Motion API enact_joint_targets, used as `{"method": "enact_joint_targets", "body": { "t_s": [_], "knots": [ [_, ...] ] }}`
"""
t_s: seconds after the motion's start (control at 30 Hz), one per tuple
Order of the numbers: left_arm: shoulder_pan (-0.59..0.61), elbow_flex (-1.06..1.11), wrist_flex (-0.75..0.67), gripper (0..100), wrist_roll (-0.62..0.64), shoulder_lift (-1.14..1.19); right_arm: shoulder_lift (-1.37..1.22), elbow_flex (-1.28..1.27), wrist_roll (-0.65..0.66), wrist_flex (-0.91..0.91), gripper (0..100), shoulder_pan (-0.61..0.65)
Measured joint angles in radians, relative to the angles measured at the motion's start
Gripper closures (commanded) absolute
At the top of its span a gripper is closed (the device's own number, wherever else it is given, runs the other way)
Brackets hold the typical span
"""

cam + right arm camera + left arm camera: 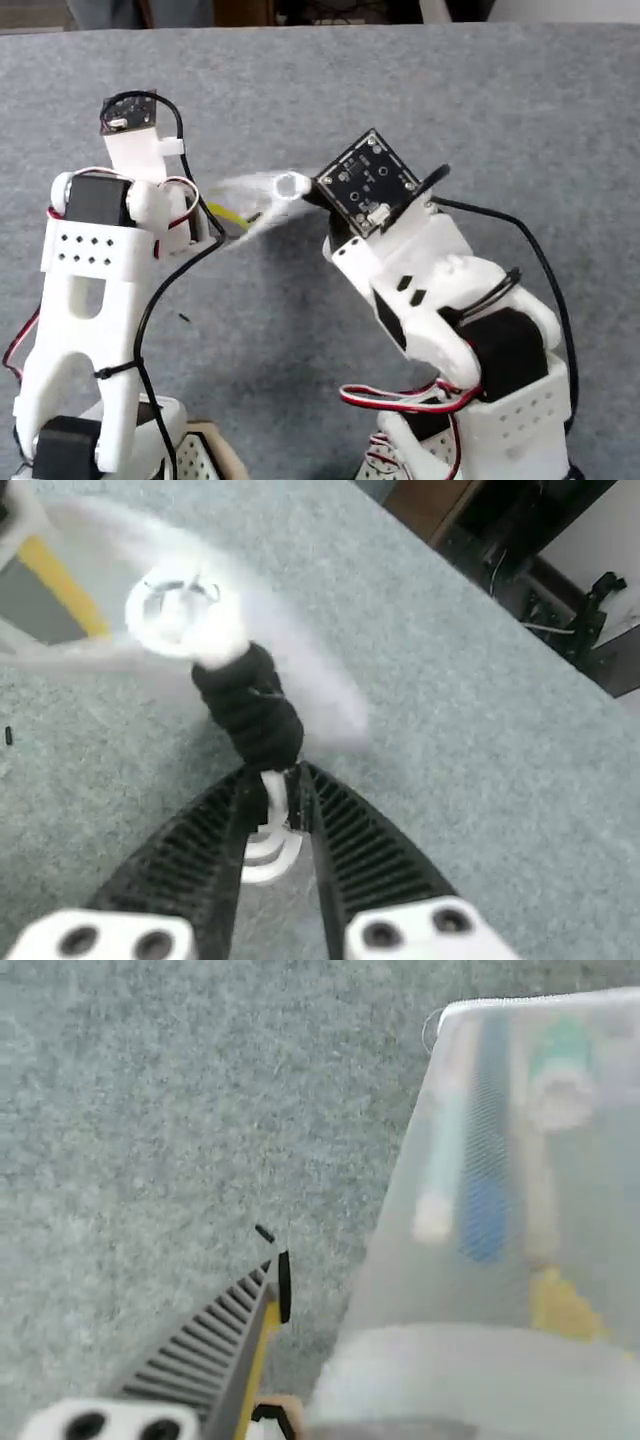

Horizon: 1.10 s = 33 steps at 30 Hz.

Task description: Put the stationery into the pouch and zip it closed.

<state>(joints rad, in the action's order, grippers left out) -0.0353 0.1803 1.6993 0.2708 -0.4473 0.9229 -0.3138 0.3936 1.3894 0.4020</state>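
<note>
High view: the translucent pouch [250, 200] is seen over the grey table [520, 120], between the left arm [95, 250] and the right arm [440, 290], with the right gripper [305, 192] at its zip end.

Left wrist view: stationery [485, 1190] is seen inside the pouch, just beside the left gripper [268, 1295]. This pincer is open.

Right wrist view: the right gripper is clenched on the white zip pull [268, 830], which is joined by a black-wrapped link [250, 710] to the pouch.
</note>
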Motion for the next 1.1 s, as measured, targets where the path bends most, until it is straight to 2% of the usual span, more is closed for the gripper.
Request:
{"method": "enact_joint_targets", "body": {
  "t_s": [0.8, 1.1],
  "knots": [
    [-0.005, -0.278, 0.043, 57, 0.0, -0.046, 0.0, 0.235, 0.002, 0.0, 98.6, -0.002],
    [0.133, -0.259, -0.083, 58, -0.002, -0.163, 0.0, 0.252, 0.002, -0.071, 98.6, -0.037]
  ]
}}
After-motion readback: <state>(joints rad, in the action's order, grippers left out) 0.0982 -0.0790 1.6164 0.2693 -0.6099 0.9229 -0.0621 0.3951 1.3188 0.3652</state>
